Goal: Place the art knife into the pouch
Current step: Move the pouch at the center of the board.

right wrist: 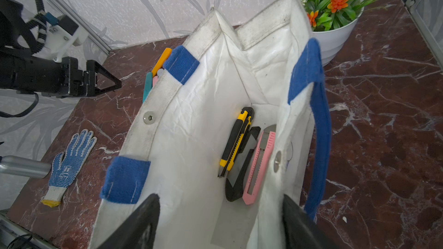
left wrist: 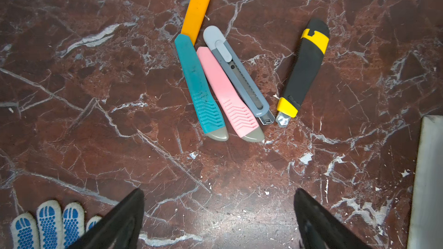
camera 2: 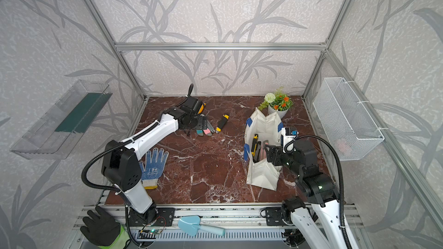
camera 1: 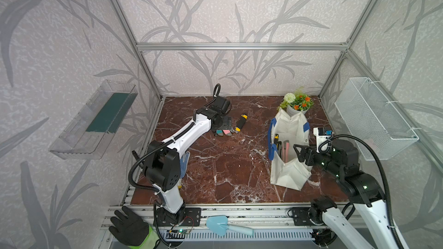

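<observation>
Art knives (left wrist: pixel 227 92): loose cluster at frame centre on the table (left wrist: pixel 96 92); others inside the pouch (right wrist: pixel 191 128).
Handling: probably light, rigid, slick plastic; pinch mid-handle, clear of the blade tip.
Left end effector (left wrist: pixel 218 191): fingers parted, nothing held, above the cluster.
Right end effector (right wrist: pixel 220 197): fingers parted, nothing held, over the pouch mouth.
Room: red marble surface; wallpapered, framed enclosure.

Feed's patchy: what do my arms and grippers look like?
The left arm and right arm both have white link shells, black joint housings and a black ribbed cable conduit. The left gripper and right gripper are black, with tapering triangular fingers.
</observation>
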You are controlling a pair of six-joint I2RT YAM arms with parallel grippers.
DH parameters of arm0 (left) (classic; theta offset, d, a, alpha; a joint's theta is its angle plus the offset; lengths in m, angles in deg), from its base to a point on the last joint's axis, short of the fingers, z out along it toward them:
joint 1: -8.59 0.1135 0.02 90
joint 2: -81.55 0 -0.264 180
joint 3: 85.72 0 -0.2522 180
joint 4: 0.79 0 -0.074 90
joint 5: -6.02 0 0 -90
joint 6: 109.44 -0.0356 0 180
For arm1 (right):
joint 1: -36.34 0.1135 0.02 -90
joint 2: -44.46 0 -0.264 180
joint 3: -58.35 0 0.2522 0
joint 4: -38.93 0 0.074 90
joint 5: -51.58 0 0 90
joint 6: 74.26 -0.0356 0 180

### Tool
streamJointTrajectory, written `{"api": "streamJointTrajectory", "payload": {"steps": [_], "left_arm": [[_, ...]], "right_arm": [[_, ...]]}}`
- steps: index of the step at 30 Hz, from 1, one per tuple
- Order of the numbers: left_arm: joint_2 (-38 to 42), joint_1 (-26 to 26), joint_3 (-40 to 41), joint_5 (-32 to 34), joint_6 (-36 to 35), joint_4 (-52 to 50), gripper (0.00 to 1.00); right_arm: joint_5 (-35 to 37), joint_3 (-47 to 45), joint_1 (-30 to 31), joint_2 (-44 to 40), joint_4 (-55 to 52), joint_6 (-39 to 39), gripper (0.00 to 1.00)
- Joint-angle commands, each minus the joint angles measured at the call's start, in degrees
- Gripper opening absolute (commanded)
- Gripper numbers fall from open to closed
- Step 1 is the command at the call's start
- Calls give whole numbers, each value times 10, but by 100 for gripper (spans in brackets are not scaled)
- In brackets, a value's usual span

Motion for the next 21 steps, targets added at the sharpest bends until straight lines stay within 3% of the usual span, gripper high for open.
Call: {"api": "streamJointTrajectory", "payload": {"steps": [1,6,14,21], "left_arm": [[-13,15,13,-20,16,15,95],[-17,19,28,-33,19,28,94],[3,20,55,-38,23,42,94],[39,21,78,-50,27,50,94]], "right_arm": [[0,47,0,14,-27,22,78],[-27,84,0,45,-46,31,78],[-145,118,5,127,-28,26,73],[-116,157,78,227,-23,38,71]]}}
